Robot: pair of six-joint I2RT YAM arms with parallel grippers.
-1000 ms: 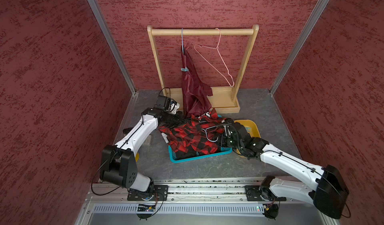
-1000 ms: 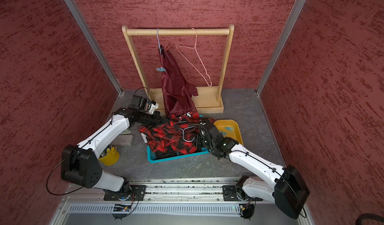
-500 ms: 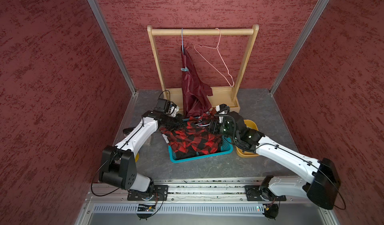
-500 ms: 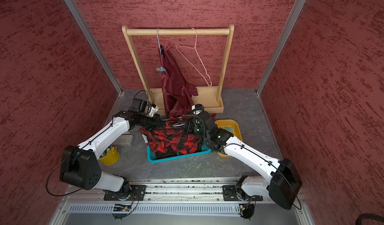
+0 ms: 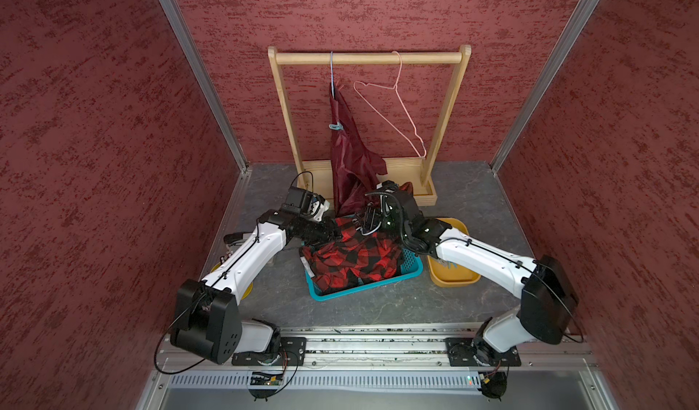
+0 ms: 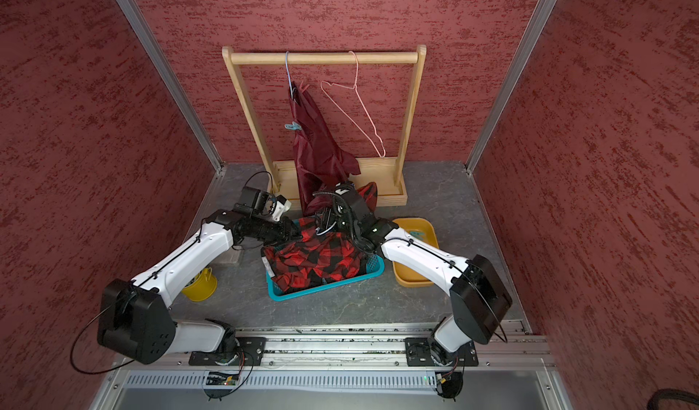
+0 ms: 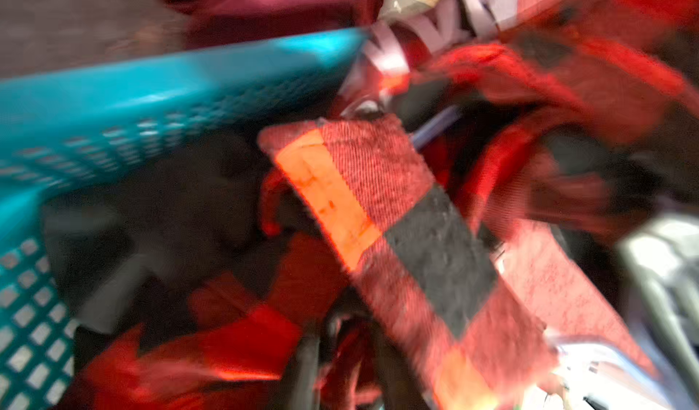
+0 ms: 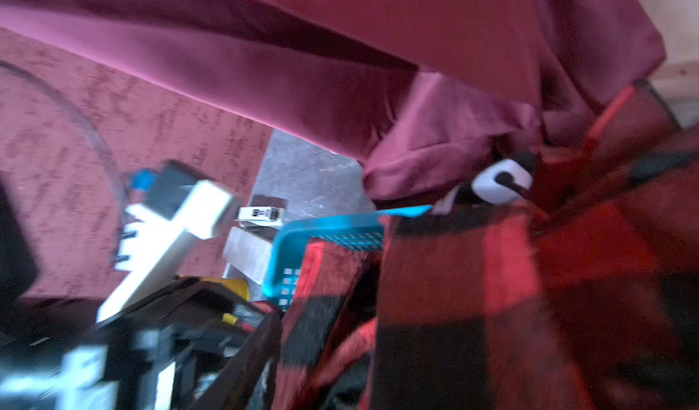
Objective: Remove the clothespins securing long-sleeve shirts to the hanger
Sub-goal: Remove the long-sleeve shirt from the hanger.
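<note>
While both arms lean over the teal basket (image 5: 413, 269), left hand (image 5: 333, 232) is buried in the plaid shirt (image 5: 355, 257), grip unreadable | right hand (image 5: 372, 219) just across it, beside a wire hanger (image 5: 367, 232), grip unreadable too | maroon shirt (image 5: 351, 154) hangs from rack (image 5: 368, 58) beyond both hands, one clothespin (image 5: 336, 126) clipped on it, well above them.

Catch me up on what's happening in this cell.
Both arms are working at the far end of the teal basket, where the red-and-black plaid shirt lies heaped. The left gripper and right gripper meet over it beside a wire hanger. Blur hides whether either is holding anything. On the wooden rack, the maroon satin shirt hangs with one teal clothespin clipped on, next to a bare pink hanger.
</note>
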